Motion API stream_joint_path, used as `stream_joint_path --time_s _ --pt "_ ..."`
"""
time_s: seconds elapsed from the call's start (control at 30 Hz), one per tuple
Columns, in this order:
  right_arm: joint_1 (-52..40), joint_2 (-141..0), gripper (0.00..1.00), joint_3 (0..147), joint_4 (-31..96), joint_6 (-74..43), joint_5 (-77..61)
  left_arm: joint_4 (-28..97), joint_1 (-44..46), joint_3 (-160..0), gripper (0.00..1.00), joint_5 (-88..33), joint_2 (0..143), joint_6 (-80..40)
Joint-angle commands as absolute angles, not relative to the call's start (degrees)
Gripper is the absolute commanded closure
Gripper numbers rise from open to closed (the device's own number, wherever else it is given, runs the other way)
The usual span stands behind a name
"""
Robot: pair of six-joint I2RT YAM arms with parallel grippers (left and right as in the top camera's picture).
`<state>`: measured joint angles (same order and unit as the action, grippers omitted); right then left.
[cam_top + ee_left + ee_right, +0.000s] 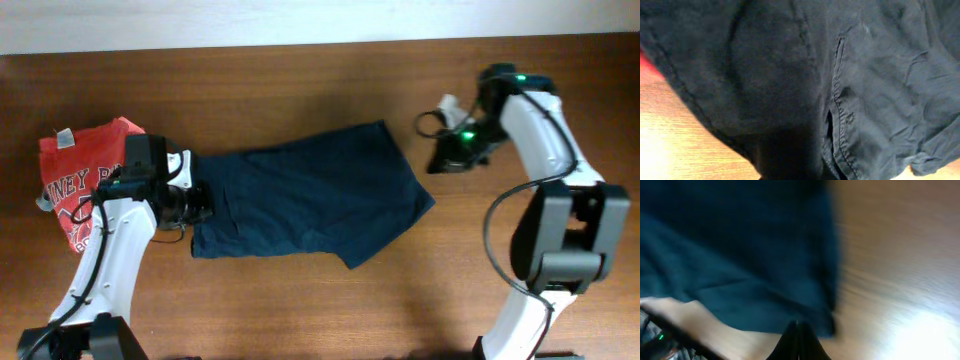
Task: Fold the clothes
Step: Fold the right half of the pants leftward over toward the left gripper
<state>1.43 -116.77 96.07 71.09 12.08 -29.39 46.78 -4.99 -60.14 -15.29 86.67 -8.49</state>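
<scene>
Fingers on the right gripper (798, 336) were pressed together to a point with nothing between them; that view was motion-blurred, but no cloth showed in the pinch. Left gripper (200, 203) sat on the left end of the navy shorts (310, 195). Its fingers weren't visible in its own wrist view because fabric (865, 75) filled the frame. It was closed, and from how near the cloth hung to the lens I judged it was pinching that end of the shorts. The shorts lay flat across the middle of the wooden table (300, 80), long axis running left to right and rising slightly toward the right of the overhead frame. The left end nearly touched the red T-shirt (80, 175), which looked untouched. Key relation: in the overhead the right gripper (440, 160) was off the garment, just beside its upper right corner, so the free end of the shorts lay to the left of those fingers. In the right wrist view the cloth (740, 255) filled the upper left, its corner just ahead of the tips. The right arm was clearly nearer the free end. My read: a fold along the long axis would need it to open, then take that right edge.
</scene>
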Motion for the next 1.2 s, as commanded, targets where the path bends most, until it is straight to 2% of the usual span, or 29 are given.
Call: stream_joint_path --time_s 0.0,0.23,0.57,0.9,1.17 --pt "-5.3 -115.2 0.96 96.8 68.1 12.9 -37.3 47.6 -5.1 -62.7 0.99 -14.5 85.7 -7.1" --pt "-15.6 -116.9 0.96 96.6 56.9 -0.6 -37.3 47.9 -5.0 -62.8 0.99 -14.8 84.2 -7.1" --pt "-27.1 -124.1 0.96 96.6 44.4 -12.2 -32.7 47.9 -5.0 -62.8 0.99 -15.9 79.3 -7.2" --pt "-35.0 -131.9 0.96 96.6 37.8 -17.1 -32.5 47.8 -2.3 -62.8 0.99 -20.8 77.8 -7.2" --pt "-37.5 -132.6 0.96 96.7 35.0 -18.5 -32.4 48.4 0.6 -66.2 0.99 -20.8 77.5 -7.2"
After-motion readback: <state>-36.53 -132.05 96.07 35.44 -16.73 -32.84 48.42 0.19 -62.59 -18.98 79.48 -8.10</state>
